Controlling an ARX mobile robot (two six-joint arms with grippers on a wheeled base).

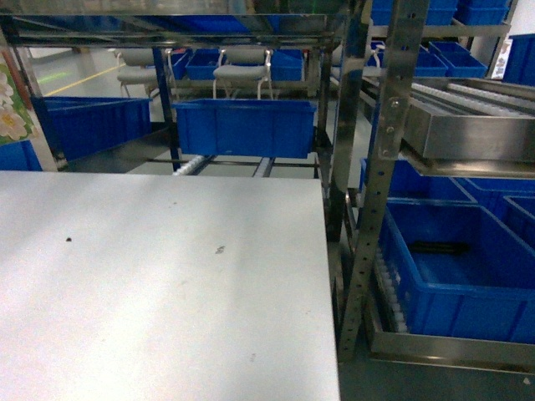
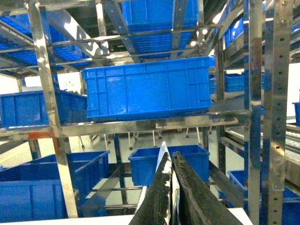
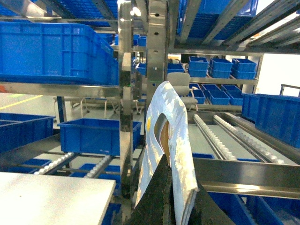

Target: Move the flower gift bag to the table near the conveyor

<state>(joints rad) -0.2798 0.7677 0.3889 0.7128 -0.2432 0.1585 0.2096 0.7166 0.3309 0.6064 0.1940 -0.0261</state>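
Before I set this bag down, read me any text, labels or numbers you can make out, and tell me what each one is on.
No readable text in any view.
Small dark specks and smudges on the matte white-grey table: no text.
Floral paper gift bag in the right claw: pattern only, no words visible.
Blue plastic bins and the steel roller rack: no labels visible.

The flower gift bag (image 3: 168,140) is pale blue-white with a floral print; bins (image 1: 245,127) are blue, the table (image 1: 159,284) white-grey.
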